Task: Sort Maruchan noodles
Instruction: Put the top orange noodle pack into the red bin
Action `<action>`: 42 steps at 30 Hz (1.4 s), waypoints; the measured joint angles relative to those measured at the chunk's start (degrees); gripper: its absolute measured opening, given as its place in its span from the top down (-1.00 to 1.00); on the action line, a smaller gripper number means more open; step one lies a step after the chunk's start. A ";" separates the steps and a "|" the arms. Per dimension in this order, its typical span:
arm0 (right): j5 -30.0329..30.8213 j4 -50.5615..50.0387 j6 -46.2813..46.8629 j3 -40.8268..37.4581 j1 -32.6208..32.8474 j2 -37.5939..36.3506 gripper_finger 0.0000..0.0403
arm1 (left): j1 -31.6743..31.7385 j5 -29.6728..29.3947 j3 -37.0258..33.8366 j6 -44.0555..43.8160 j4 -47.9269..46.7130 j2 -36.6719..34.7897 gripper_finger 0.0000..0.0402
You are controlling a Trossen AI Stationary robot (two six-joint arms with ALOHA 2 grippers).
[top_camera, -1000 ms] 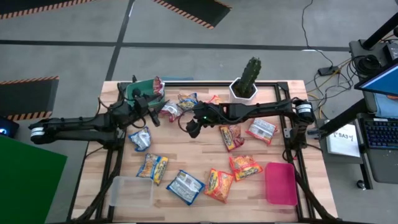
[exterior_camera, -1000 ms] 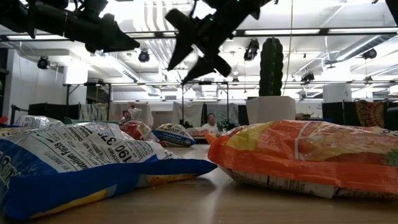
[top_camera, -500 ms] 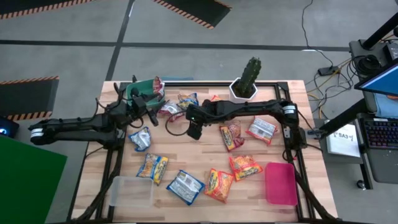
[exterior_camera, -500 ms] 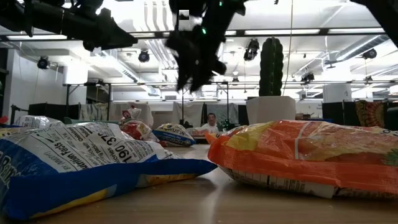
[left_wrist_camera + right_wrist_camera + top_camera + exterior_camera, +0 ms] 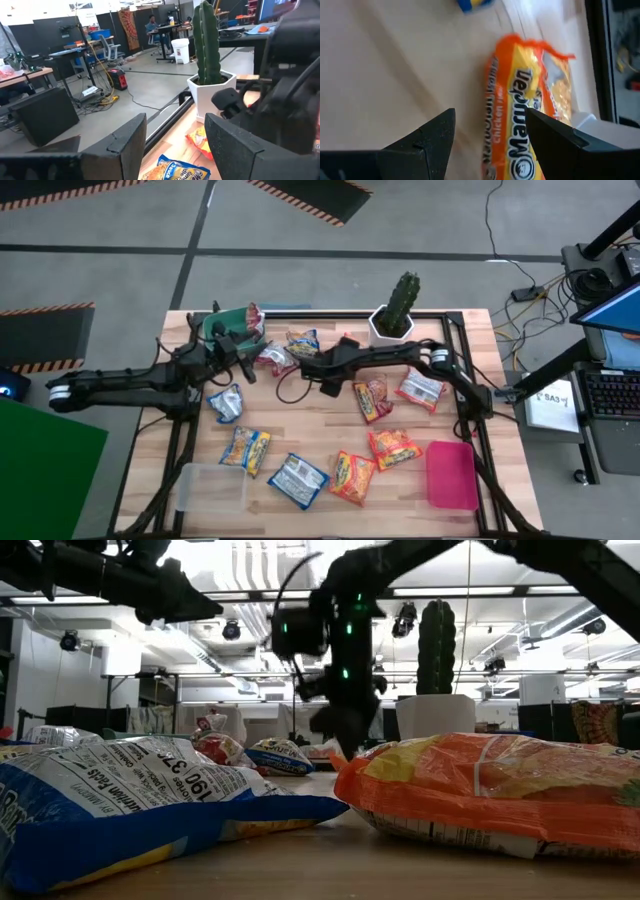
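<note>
Several Maruchan packets lie flat on the wooden table. My right gripper (image 5: 335,370) is open and points down, low over the far middle of the table (image 5: 341,745). An orange packet (image 5: 525,105) lies beneath it, between the fingers in the right wrist view, untouched; it is next to the cactus pot (image 5: 345,339). My left gripper (image 5: 243,358) is open and hovers by the green tray (image 5: 222,326), touching nothing (image 5: 175,150). A blue-yellow packet (image 5: 301,341) lies between the two grippers.
A cactus in a white pot (image 5: 397,310) stands at the far edge, just right of the right gripper. The clear tray (image 5: 210,486) sits at the near left and the pink tray (image 5: 450,475) at the near right. Other packets (image 5: 372,400) (image 5: 295,480) are scattered across the middle and near side.
My right gripper has come down from high above the table to just over it, shifting toward the table's right and tipping from a slant to point downward. Its fingers stay open. My left arm has kept still.
</note>
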 joint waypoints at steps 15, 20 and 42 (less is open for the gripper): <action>2.78 -0.50 2.32 -0.04 -3.40 3.74 -0.04 | 0.00 -0.15 0.00 0.19 -0.02 1.22 0.08; 1.71 -0.13 2.34 0.00 -4.18 3.79 0.31 | 0.00 -0.17 0.00 0.58 0.00 1.52 0.08; -7.82 -0.68 4.72 -0.17 5.53 -13.59 0.93 | 0.00 -0.17 0.00 -1.96 0.02 1.61 0.08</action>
